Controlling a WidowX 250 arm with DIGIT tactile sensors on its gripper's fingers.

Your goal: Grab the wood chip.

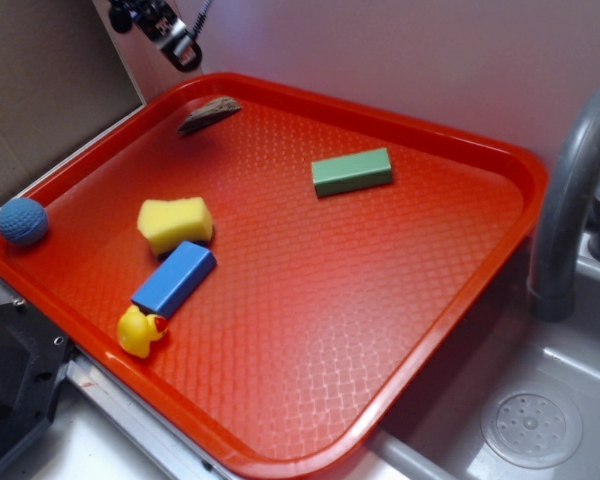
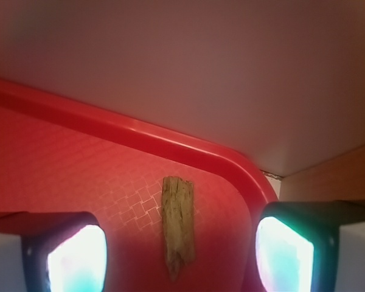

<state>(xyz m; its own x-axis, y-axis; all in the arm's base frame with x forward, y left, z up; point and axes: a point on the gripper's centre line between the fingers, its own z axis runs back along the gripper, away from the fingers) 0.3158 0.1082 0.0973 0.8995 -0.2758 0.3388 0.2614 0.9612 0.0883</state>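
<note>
The wood chip (image 1: 208, 113) is a small flat brown sliver lying on the red tray (image 1: 380, 300) near its far left corner. In the wrist view the wood chip (image 2: 178, 225) lies lengthwise on the tray floor between my two fingers, below them and apart from both. My gripper (image 1: 165, 25) hangs above the tray's far left corner, up and to the left of the chip. My gripper (image 2: 179, 258) is open and empty. Its fingertips (image 2: 78, 260) glow white at the bottom corners.
On the tray lie a green block (image 1: 351, 171), a yellow sponge (image 1: 175, 223), a blue block (image 1: 174, 278) and a yellow rubber duck (image 1: 140, 331). A blue ball (image 1: 22, 221) sits at the left rim. A grey faucet (image 1: 570, 200) and sink stand to the right. A wall is behind.
</note>
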